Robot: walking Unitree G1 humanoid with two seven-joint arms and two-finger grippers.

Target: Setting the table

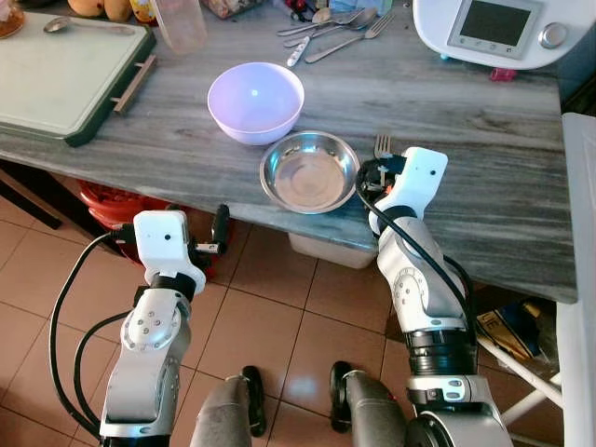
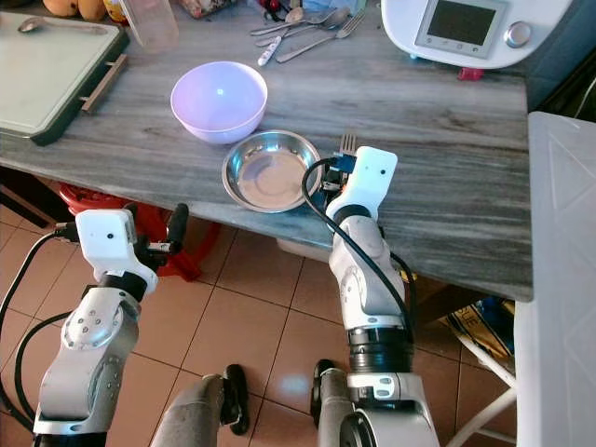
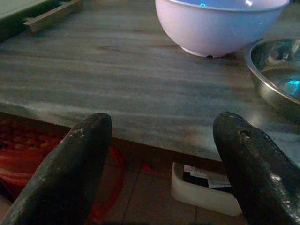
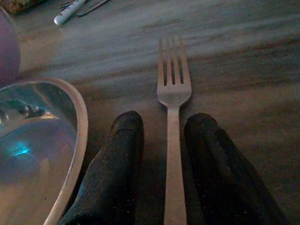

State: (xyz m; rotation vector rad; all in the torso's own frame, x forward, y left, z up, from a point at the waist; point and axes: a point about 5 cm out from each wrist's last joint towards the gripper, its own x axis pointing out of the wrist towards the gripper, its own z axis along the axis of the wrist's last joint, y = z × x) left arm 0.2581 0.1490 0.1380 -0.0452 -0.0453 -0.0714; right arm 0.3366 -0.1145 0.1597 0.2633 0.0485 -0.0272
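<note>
My right gripper (image 4: 161, 140) rests low on the grey wood-grain worktop (image 1: 484, 168), its jaws a little apart with the handle of a metal fork (image 4: 172, 89) lying between them; I cannot tell from the wrist view whether the pads touch the handle or merely flank it. The fork lies flat on the worktop, tines pointing away from me, just beside the rim of a shallow steel bowl (image 1: 309, 170) that sits near the worktop's front edge. Touching or almost touching that bowl on its far left side is a pale lilac bowl (image 1: 255, 101), upright. My left gripper (image 3: 161, 154) hangs in front of the worktop edge, over the terracotta floor tiles (image 1: 270, 317), its jaws wide apart and holding nothing. Farther back on the worktop lies a loose cluster of cutlery (image 1: 335, 33), forks and spoons, with a white-handled piece among them. At the far right stands a white kitchen appliance (image 1: 494, 33) with a grey screen and a round knob; I can read no writing on it. At the far left sits a white tray with a dark green rim (image 1: 65, 79), a spoon (image 1: 58, 23) lying on its far end, and a clear plastic container (image 1: 179, 23) beside it. Under the worktop I make out something red (image 1: 112, 205) and a white box (image 3: 201, 187) bearing a label too small to read.
</note>
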